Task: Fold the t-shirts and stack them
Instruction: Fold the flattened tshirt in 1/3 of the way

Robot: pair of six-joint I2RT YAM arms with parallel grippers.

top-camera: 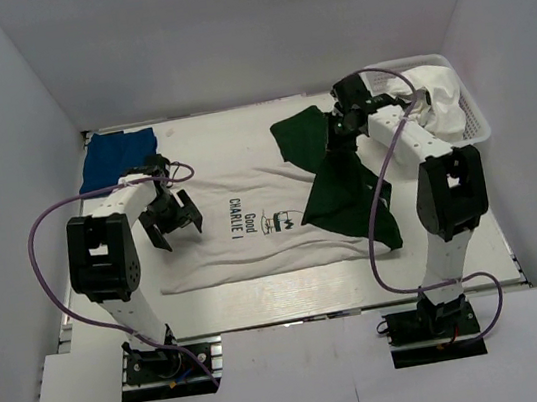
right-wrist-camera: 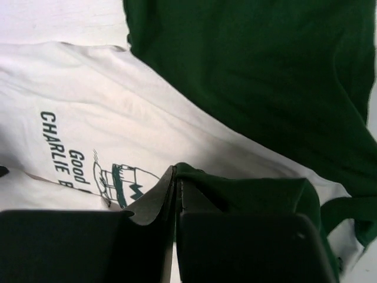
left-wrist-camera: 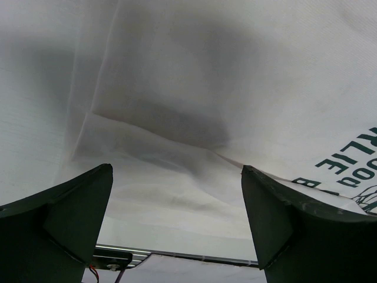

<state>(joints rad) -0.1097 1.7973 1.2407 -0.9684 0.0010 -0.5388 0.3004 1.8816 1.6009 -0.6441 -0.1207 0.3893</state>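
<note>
The white tee (top-camera: 246, 255) with dark green sleeves and a "Good Charlie" print (top-camera: 247, 216) lies spread on the table's middle. My left gripper (top-camera: 172, 220) is open and empty just above the tee's left part; in the left wrist view (left-wrist-camera: 177, 177) white fabric (left-wrist-camera: 194, 88) fills the space between its fingers (left-wrist-camera: 76, 212). My right gripper (top-camera: 344, 129) is shut on a dark green sleeve (top-camera: 346, 189) and holds it lifted over the tee's right side. In the right wrist view (right-wrist-camera: 177, 177) green cloth (right-wrist-camera: 247, 191) is pinched in the jaws. The royal-blue tee (top-camera: 115, 155) lies folded at the back left.
A white basket (top-camera: 473, 115) holding white cloth (top-camera: 440, 94) stands at the back right, behind the right arm. White walls close in the table on three sides. The table's front edge (left-wrist-camera: 194, 256) shows in the left wrist view.
</note>
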